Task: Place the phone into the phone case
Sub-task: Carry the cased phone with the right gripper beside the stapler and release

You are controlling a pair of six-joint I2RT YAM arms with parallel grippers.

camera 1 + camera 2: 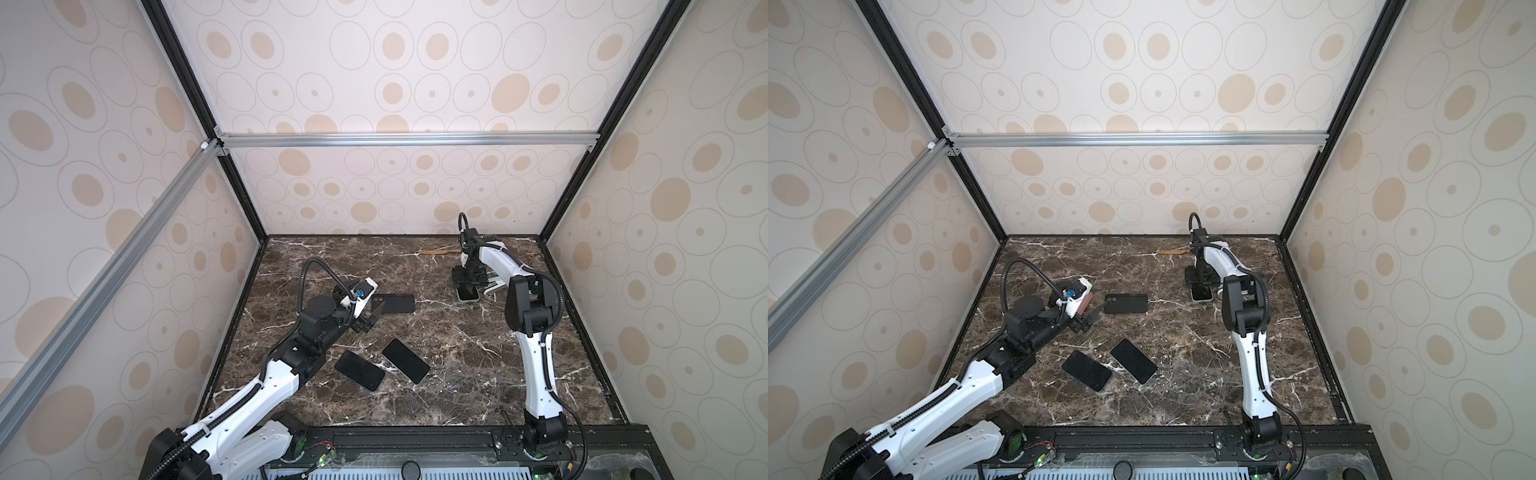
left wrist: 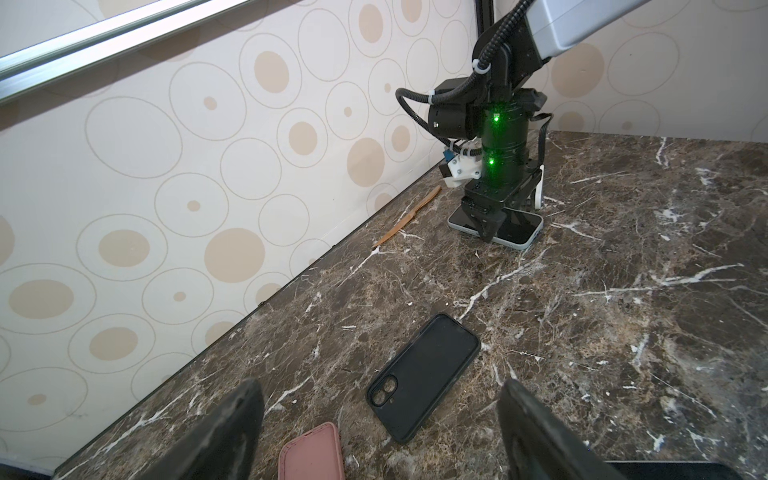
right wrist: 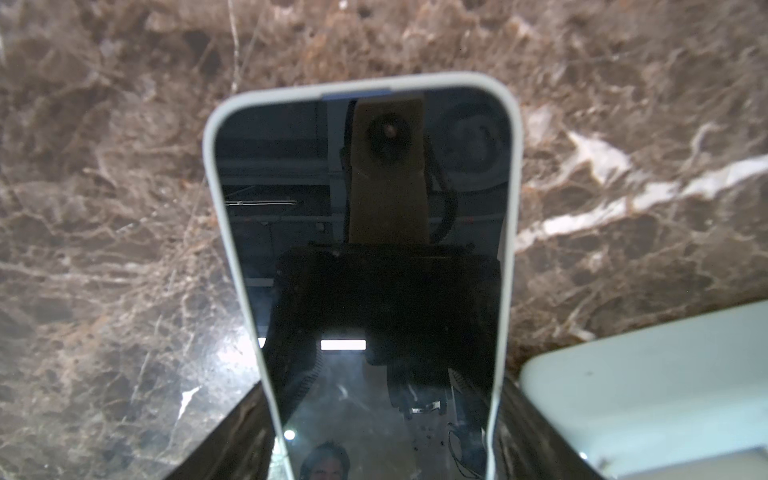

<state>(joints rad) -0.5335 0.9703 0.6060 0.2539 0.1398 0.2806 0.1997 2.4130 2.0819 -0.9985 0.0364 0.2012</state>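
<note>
Seeing left hand [image 1: 371, 319] spread wide, empty, by black case [image 1: 395, 303]; can't tell grip for right hand [image 1: 468, 287] straddling white-rimmed phone [image 2: 519, 226].

Soft, even, bright light from overhead; shadows on the marble surface [image 1: 457, 353] are faint. Both top views bow at their edges. Close up, the phone [image 3: 374, 270] mirrors glare, and its nearest end blurs.

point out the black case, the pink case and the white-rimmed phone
black case [image 2: 424, 376]: left wrist view, centre of its flat face
pink case [image 2: 311, 453]: left wrist view, middle of its visible end
white-rimmed phone [image 3: 365, 232]: right wrist view, middle of its screen
</note>
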